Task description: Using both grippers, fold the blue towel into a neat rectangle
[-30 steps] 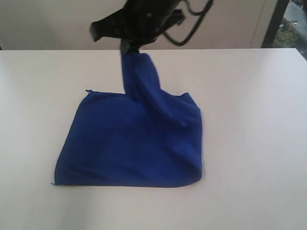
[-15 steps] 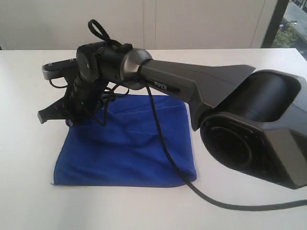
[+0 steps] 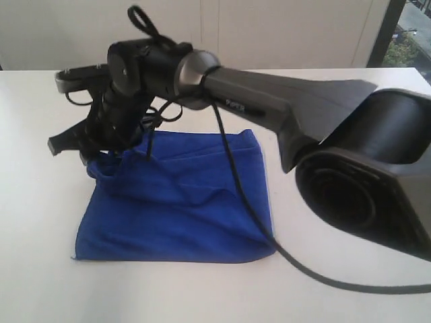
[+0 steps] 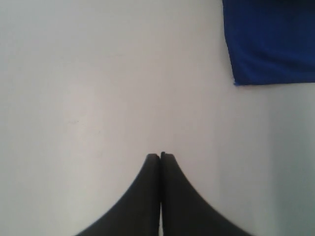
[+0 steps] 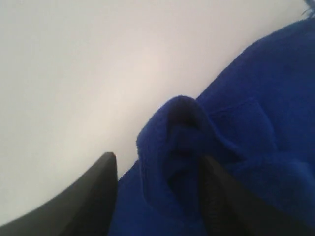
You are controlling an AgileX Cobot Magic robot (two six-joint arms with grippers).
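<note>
The blue towel (image 3: 182,208) lies folded on the white table (image 3: 40,215), roughly rectangular, with creases and a bunched corner (image 3: 101,168) at its far left. My right arm reaches across from the right, and its gripper (image 3: 74,153) sits low at that corner. In the right wrist view the gripper (image 5: 157,169) is open, its fingers (image 5: 106,169) wide apart around a raised hump of the towel (image 5: 177,128). My left gripper (image 4: 161,156) is shut and empty over bare table, a towel corner (image 4: 270,39) off to its side. The exterior view does not show it.
The right arm's thick black body (image 3: 363,175) and its cable (image 3: 323,277) cross over the towel's right side. A wall and a window (image 3: 411,33) stand behind the table's far edge.
A second ago the right gripper held a towel corner lifted at the back. It carried it down to the far left and has opened; the corner now sits bunched between its fingers.
</note>
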